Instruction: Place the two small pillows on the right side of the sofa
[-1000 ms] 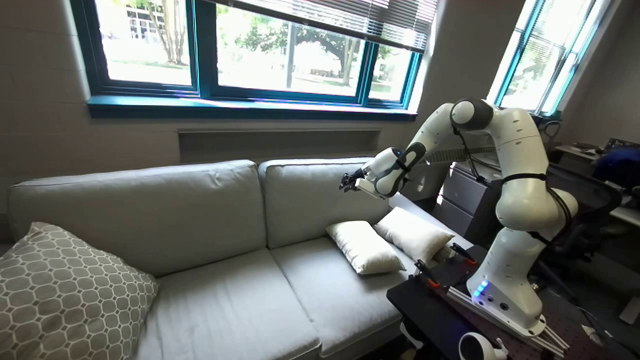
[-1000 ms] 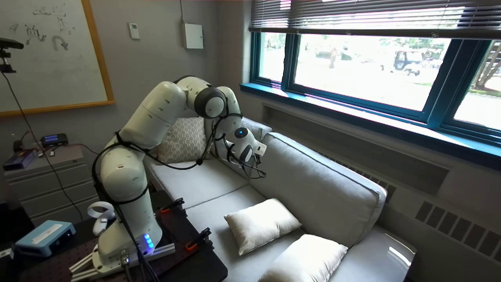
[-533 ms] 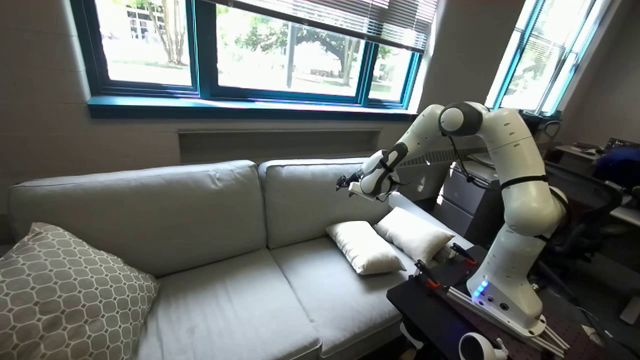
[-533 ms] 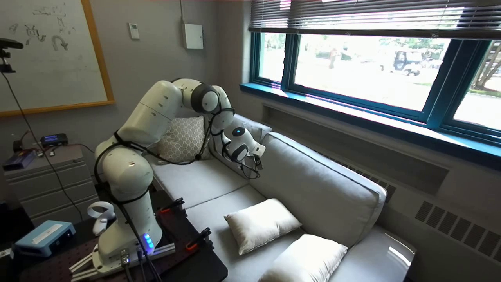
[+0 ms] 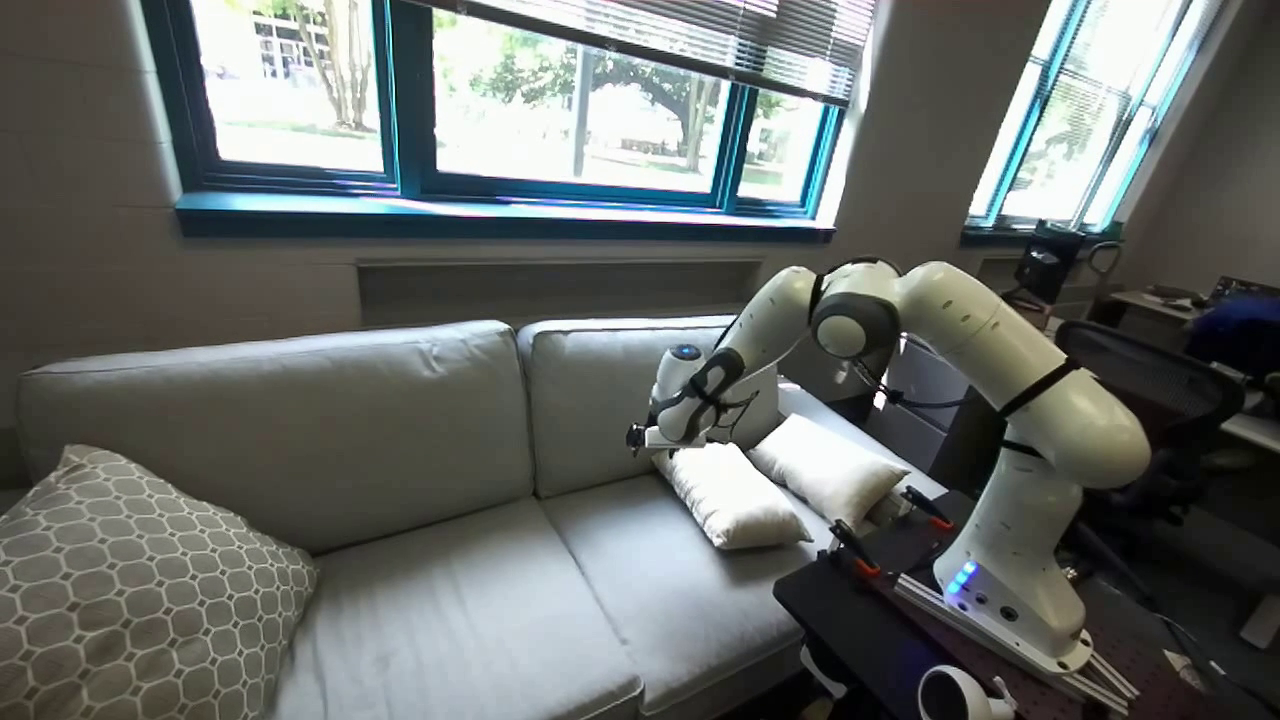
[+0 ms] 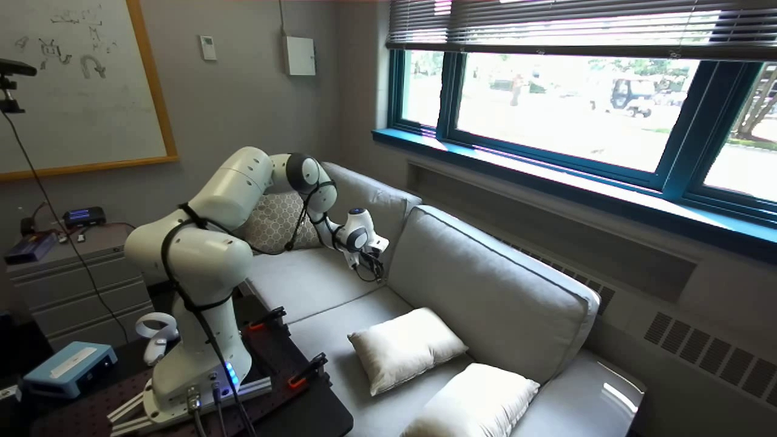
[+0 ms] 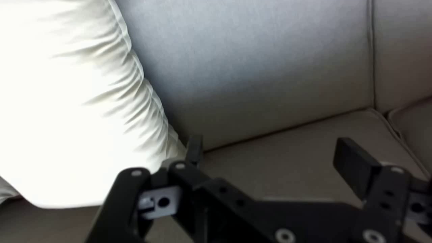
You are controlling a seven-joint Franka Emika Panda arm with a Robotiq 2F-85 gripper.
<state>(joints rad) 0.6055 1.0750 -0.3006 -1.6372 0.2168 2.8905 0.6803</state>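
Observation:
Two small cream-white pillows lie side by side on the right seat of the light grey sofa (image 5: pixel 450 600): the nearer-to-middle pillow (image 5: pixel 735 500) and the pillow by the armrest (image 5: pixel 830 465). Both pillows also show in an exterior view, the inner pillow (image 6: pixel 407 349) beside the outer pillow (image 6: pixel 473 403), which the frame edge cuts off. My gripper (image 7: pixel 270 148) is open, with only sofa fabric seen between its fingers. It hangs above the seat near the back cushion, beside the inner pillow. In the wrist view a pillow (image 7: pixel 74 118) fills the left, close by the left finger; whether they touch I cannot tell.
A larger patterned cushion (image 5: pixel 150 590) leans at the sofa's far left end. The sofa's back cushion (image 5: pixel 640 385) rises just behind the gripper. My base stands on a black table (image 5: pixel 830 610) with orange-tipped clamps (image 6: pixel 306 371) along its edge, close to the seat.
The arm has come down and shifted toward the sofa's middle, with the wrist now pointing more downward. Both pillows and the patterned cushion have stayed in place.

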